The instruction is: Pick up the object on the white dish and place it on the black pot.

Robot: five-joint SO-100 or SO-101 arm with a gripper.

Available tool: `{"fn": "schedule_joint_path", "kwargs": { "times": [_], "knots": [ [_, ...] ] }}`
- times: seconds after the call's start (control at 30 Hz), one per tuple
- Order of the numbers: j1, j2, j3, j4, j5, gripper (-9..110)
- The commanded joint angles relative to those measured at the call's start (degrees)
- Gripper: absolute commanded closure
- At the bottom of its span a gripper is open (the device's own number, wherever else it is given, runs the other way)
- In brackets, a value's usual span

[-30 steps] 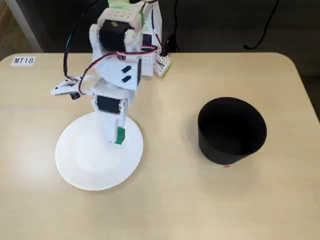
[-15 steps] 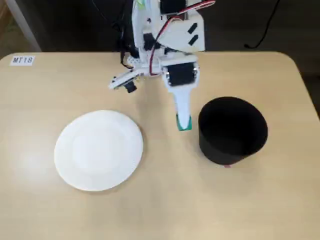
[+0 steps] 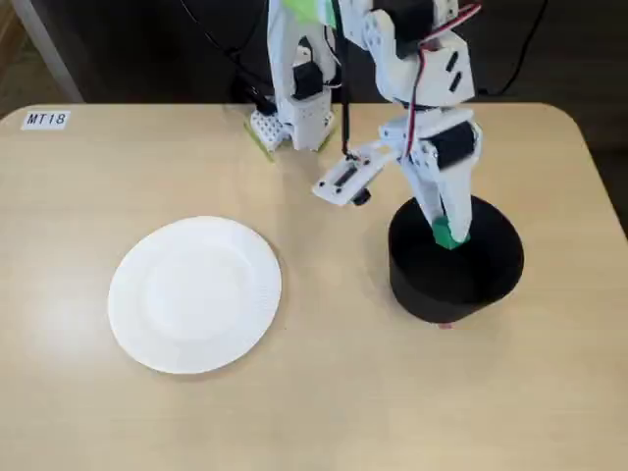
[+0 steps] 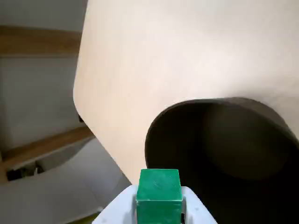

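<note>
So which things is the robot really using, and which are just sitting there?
Part of the job:
- green block, held in the claw
- black pot, right under the block
- white dish, now empty

Just sitting there:
- table
- label reading MT18 in the table's corner
- cables behind the arm

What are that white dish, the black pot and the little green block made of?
White dish: probably paper, matte, with a finely ribbed rim. Black pot: dull and non-reflective, perhaps plastic or card; hard to tell. Green block: looks like painted wood or plastic, faintly scuffed on top, clamped in the white plastic-looking end effector.
</note>
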Motion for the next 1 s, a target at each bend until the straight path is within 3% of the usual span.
{"fn": "schedule_joint_path", "kwargs": {
  "times": [0.0, 0.97],
  "knots": [
    [-2.11, -0.88, -0.26, -1.67, -2.46, 101],
    [-6.15, -19.51, -0.26, -4.39, -9.05, 101]
  ]
}}
